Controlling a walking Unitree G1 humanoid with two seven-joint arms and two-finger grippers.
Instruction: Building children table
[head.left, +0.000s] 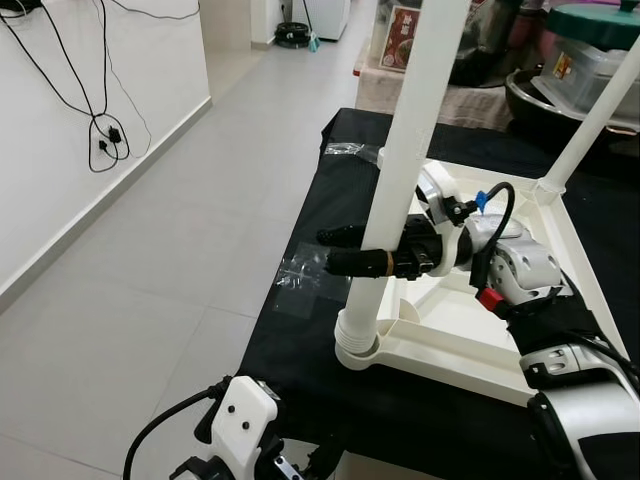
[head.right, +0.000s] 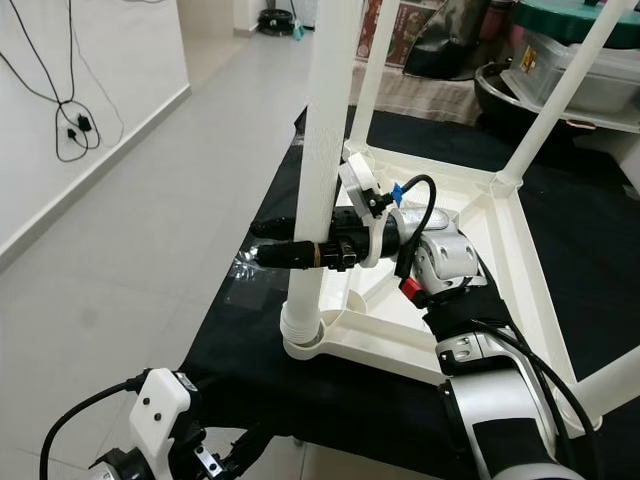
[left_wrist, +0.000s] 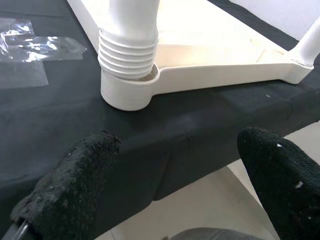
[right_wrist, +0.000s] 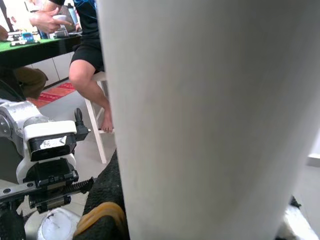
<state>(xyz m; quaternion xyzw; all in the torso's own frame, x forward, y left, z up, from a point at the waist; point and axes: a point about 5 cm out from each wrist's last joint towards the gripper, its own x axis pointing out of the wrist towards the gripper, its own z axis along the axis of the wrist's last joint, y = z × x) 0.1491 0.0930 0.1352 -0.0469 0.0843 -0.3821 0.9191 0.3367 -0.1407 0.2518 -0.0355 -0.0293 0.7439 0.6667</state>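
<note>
hanging low off the desk edge, the left end effector (left_wrist: 175, 190) gapes empty; the upright white plastic table leg (head.left: 405, 170), seated in its corner socket (head.left: 358, 352), stands clamped in the right end effector (head.left: 345, 250).

A lived-in home: pale grey tiled floor (head.left: 190, 200), white wall with dangling black cables (head.left: 105, 130), stacked plastic storage tubs (head.left: 590, 60).

Counts: one white tabletop (head.right: 520, 265), upside down. Four white legs standing in it: near (head.right: 318, 160) left, near right, far right (head.right: 556, 100), far left (head.right: 375, 60). Two clear plastic wrappers (head.left: 305, 272) (head.left: 352, 151). One black cloth (head.left: 330, 375).
</note>
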